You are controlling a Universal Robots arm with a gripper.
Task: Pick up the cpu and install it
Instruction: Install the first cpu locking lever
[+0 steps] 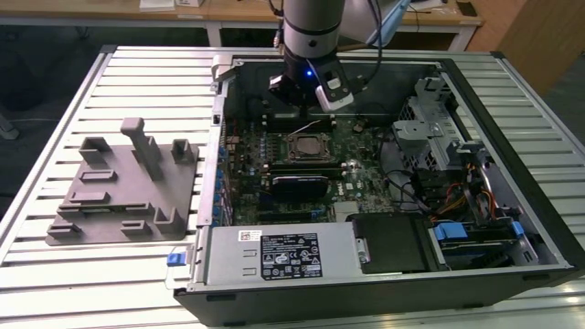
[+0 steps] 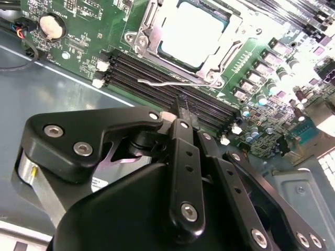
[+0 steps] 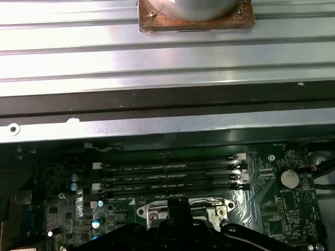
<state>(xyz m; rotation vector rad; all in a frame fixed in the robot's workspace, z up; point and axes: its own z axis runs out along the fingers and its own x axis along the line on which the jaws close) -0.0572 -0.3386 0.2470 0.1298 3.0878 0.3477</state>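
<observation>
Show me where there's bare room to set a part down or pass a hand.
Free: the table slats between the grey fixture and the far edge; the strip on the fixture's near side; the slats at the exterior view's right of the computer case. Crowded: inside the case, where the gripper hangs over the motherboard beside cables and the drive cage.

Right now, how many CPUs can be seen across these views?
1. The cpu sits in the motherboard socket, silvery top up, beside the memory slots; others could be hidden under the arm.
</observation>
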